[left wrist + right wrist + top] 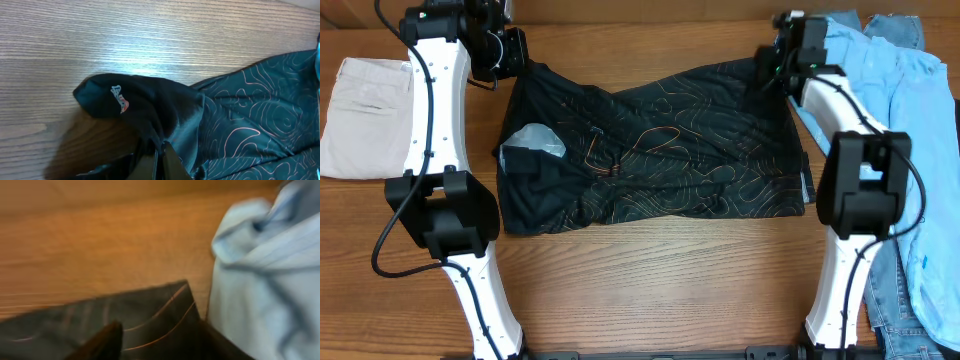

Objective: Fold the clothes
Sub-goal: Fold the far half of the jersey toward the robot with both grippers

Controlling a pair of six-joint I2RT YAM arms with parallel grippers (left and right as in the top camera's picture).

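Observation:
The black sports shirt [660, 150] with thin orange wavy lines lies roughly folded across the middle of the wooden table. A pale patch [535, 140] shows near its left edge. My left gripper [515, 60] is at the shirt's far left corner. In the left wrist view it [161, 150] is shut on black fabric, with a sleeve bearing a small colourful logo [120, 97] bunched just ahead. My right gripper [767, 65] is at the shirt's far right corner. In the blurred right wrist view its fingers [160, 340] stand apart with the shirt corner [145, 315] between them.
A folded beige garment [365, 110] lies at the left edge. A light blue shirt [900, 90] is heaped at the far right, close beside my right gripper [265, 280]. Blue jeans [920, 290] lie at the near right.

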